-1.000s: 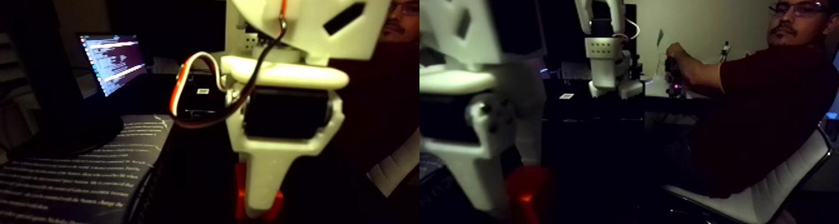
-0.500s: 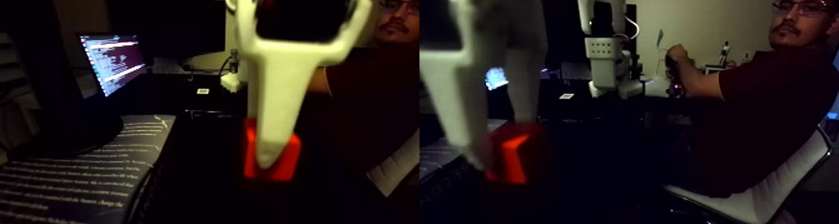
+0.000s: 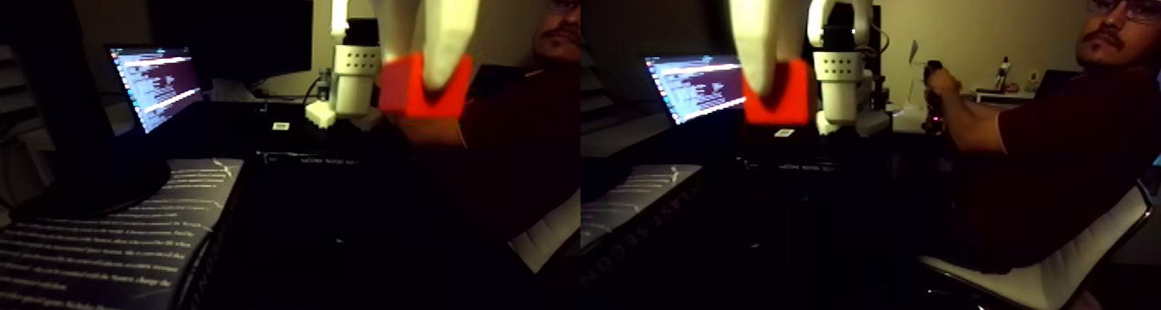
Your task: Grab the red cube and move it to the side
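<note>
A white claw (image 3: 436, 72) grips the red cube (image 3: 425, 87) high above the dark surface (image 3: 363, 236) in the fixed view's left half, its pale fingers (image 3: 447, 33) pressed down over the block's top edge. Far behind stand a lit laptop screen (image 3: 155, 85) at left and a second white arm (image 3: 354, 76) beside the cube; printed pages (image 3: 112, 244) lie near left.

The same view's right half shows the cube (image 3: 777, 93) again, hanging clear of the surface, with a seated person (image 3: 1062, 132) at right whose hand (image 3: 937, 80) holds a control handle.

By the look of it, the grab and lift are done. What appears left is carrying the cube to one side, lowering it and letting go. No landing spot is marked on the dim surface.
</note>
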### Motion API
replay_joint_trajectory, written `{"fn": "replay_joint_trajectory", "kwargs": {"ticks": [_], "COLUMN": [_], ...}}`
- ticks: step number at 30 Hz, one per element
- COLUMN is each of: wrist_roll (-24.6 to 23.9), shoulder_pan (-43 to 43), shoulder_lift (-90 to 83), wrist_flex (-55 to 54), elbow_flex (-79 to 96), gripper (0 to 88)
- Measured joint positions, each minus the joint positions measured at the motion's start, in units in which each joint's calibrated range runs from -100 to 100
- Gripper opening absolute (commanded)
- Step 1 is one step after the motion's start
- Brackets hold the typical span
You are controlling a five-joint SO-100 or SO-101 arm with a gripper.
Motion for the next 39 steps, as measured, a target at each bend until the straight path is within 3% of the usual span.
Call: {"fn": "replay_joint_trajectory", "kwargs": {"ticks": [10,18,39], "wrist_roll": [3.20,5.24,5.30], "shoulder_pan": [13.59,21.78,28.88], "shoulder_lift": [-4.38,2.78,32.73], "wrist_flex": [0.73,0.65,-4.73], "elbow_flex": [0.18,-7.08,-23.68], "gripper": [2.3,2.3,2.3]}}
